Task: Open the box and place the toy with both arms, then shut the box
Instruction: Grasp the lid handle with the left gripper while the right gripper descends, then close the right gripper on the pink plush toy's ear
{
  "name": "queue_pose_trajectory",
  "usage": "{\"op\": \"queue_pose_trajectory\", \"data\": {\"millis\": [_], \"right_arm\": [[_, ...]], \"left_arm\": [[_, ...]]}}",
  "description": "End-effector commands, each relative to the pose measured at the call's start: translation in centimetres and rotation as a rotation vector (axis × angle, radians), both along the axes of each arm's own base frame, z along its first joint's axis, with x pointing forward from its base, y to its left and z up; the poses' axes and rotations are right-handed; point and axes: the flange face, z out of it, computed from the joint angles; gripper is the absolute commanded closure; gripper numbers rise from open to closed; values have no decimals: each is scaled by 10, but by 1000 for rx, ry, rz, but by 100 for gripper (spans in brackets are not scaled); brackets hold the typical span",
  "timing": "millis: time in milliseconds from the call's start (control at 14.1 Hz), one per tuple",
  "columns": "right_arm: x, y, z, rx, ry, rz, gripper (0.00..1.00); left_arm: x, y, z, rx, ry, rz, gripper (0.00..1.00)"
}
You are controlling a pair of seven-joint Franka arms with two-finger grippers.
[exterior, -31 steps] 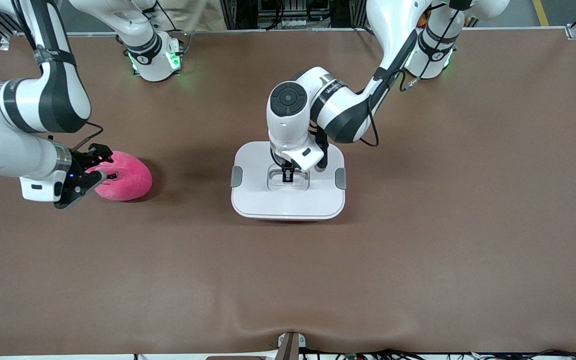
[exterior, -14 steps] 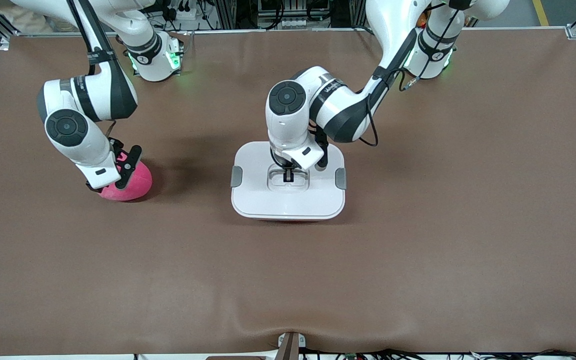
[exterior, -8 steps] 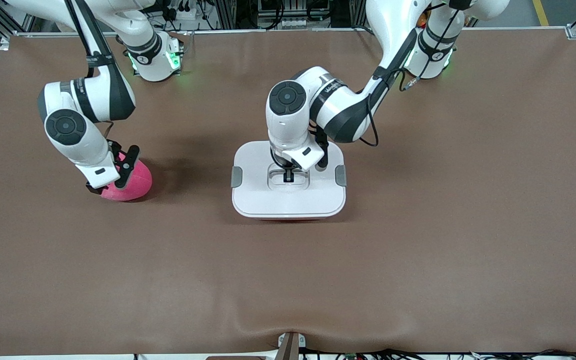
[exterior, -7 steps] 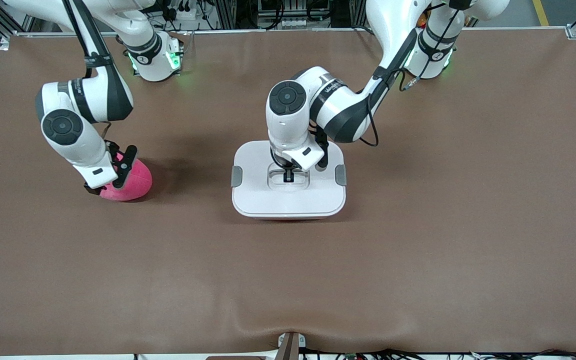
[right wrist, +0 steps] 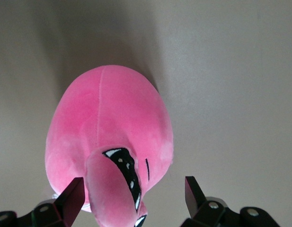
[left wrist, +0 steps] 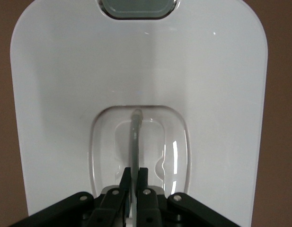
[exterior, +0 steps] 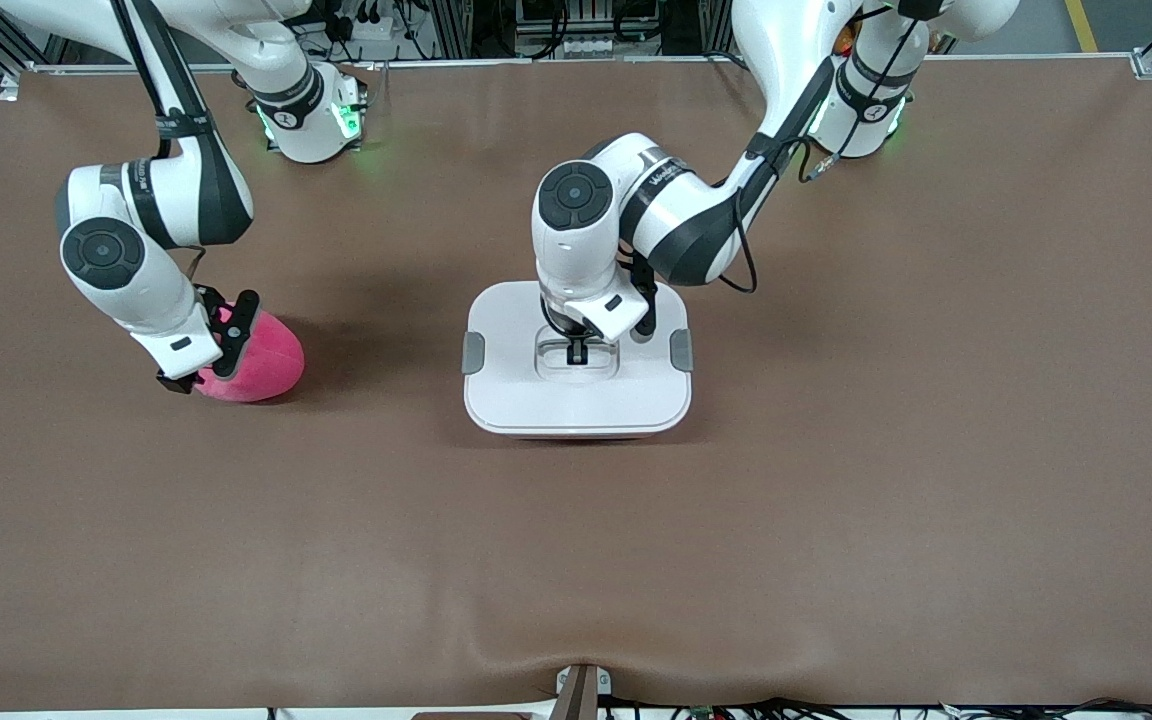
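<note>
The box (exterior: 576, 400) stands mid-table with its white lid (left wrist: 65, 85) on and grey clips at both ends. My left gripper (exterior: 576, 352) is down in the lid's recessed clear handle (left wrist: 135, 137), shut on the thin handle bar; its own point in the wrist view is at the fingertips (left wrist: 134, 171). The pink plush toy (exterior: 256, 362) lies on the table toward the right arm's end. My right gripper (exterior: 208, 352) is open over the toy, fingers wide apart on either side of it (right wrist: 131, 182). The toy (right wrist: 110, 132) shows dark eye marks.
The brown table mat (exterior: 836, 480) spreads around the box. Both arm bases stand along the table's edge farthest from the front camera. A small bracket (exterior: 581, 690) sits at the nearest edge.
My right arm swung from lying sideways at the toy to pointing down over it, then shifted slightly toward the right arm's end. The left gripper stayed on the handle.
</note>
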Motion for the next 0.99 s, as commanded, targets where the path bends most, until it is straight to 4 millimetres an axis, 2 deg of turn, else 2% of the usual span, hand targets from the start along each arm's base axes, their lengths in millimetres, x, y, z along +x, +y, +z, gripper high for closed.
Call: {"op": "queue_pose_trajectory", "data": {"millis": [0,71,142,283,354,920], "right_arm": [[-7,7,0,-8,-4,37,19],[-7,8,0,-8,-4,38,26],[-7,8,-2,-8,-1,38,43],[-9,10,-3,-8,5,47,92],[-9,10,-3,-8,5,47,100],[-9,9,-1,-9,5,46,100]], "left_arm": [[-1,-6,2,4,-25,5,100],[-1,-6,2,4,-25,5,100],[-1,-7,2,4,-25,6,100],[-1,-7,2,5,-26,4,100],[-1,-6,2,8,-31,1,100],[0,-6,4,11,-37,-1,100]]}}
